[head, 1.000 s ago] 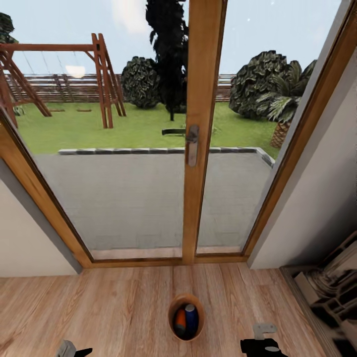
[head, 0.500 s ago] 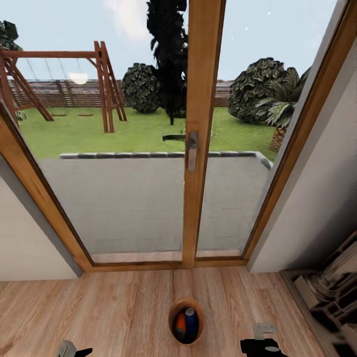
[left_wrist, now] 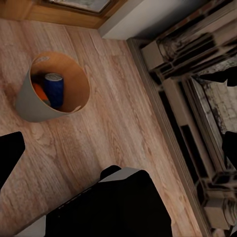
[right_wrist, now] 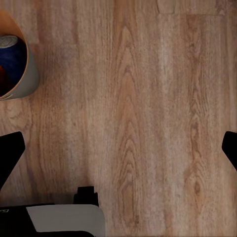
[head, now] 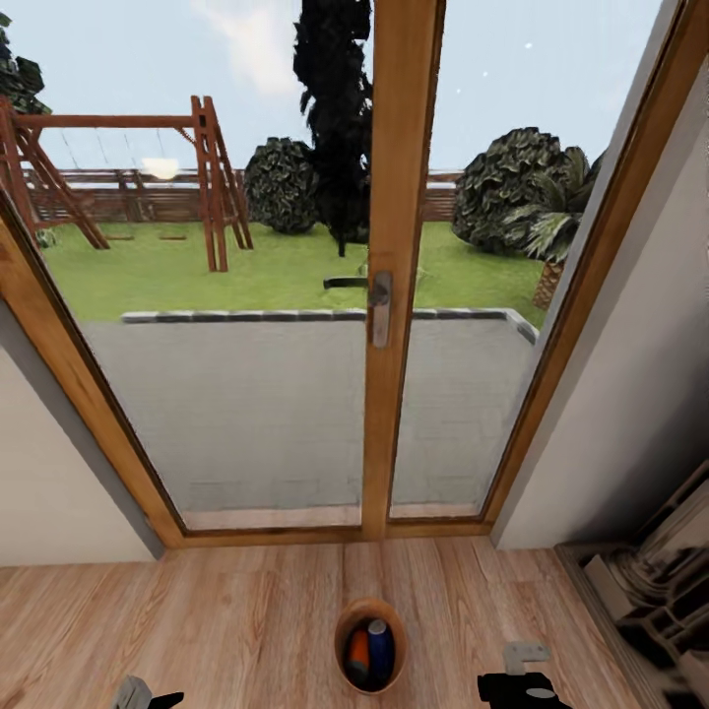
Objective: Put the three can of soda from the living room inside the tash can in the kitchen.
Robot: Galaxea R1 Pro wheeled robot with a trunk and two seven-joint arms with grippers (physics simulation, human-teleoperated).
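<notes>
Head view, left to right. Left gripper (head: 148, 695): a small part shows at the near left edge, over the wood plank floor (head: 217, 620). In the left wrist view one dark fingertip (left_wrist: 9, 155) sits at the frame edge with nothing beside it; the opposite finger is at the other frame edge, so the jaws are spread wide.

Centre: trash can (head: 369, 646) stands upright on the floor, near the robot and just in front of the wood-framed glass door (head: 399, 256). Brown inside. Inside it: a dark blue soda can (head: 380, 637) on the right and an orange soda can (head: 357, 652) on the left, touching side by side. A third can cannot be made out. The left wrist view shows the same can (left_wrist: 52, 90), tilted in that frame, with the blue can's grey top visible.

Right gripper (head: 522, 684): at the near right edge, empty. Right wrist view: two dark fingertips (right_wrist: 11, 150) far apart at opposite frame edges, bare floor between them, so the jaws are spread wide.

Far right: a carved stone surround (head: 650, 591) against the wall.

Outside the glass: paved patio, lawn, wooden swing frame (head: 128, 182) at far left.
</notes>
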